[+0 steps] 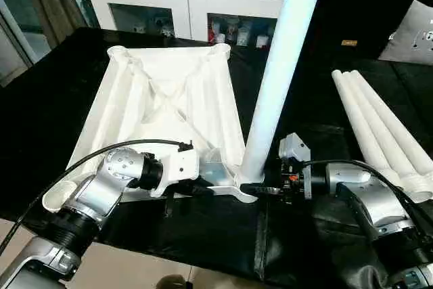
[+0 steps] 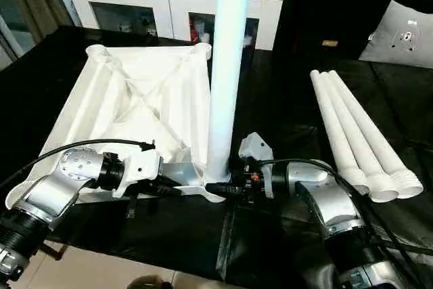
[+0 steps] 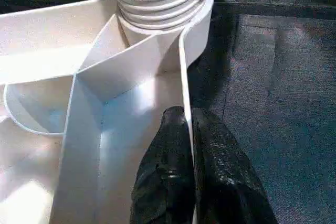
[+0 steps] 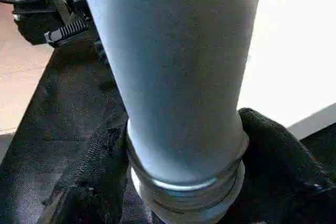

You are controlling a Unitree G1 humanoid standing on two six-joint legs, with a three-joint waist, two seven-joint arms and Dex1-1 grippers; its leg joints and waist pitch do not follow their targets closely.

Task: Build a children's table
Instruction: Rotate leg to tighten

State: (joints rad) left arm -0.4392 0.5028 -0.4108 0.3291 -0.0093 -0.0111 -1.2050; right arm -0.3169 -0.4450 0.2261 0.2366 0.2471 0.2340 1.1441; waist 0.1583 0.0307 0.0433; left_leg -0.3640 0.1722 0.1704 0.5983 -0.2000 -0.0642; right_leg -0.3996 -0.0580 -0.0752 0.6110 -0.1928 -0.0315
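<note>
Tabletop [image 1: 169, 99] lies underside-up on the black bench [image 1: 40, 113]; one leg [image 1: 281, 65] stands upright in its near corner socket; right gripper [image 4: 181, 182] clasps the leg's threaded base; left gripper [image 3: 191, 145] pinches the top's edge wall — three spare legs [image 1: 382, 133] lie well apart to the right.

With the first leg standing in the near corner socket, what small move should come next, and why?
Probably another turn by the right gripper, whose jaws clasp the base of the upright white tubular leg: thread rings still show above the round corner socket. The left gripper pinches the rim of the white ribbed tabletop, steadying it.
</note>
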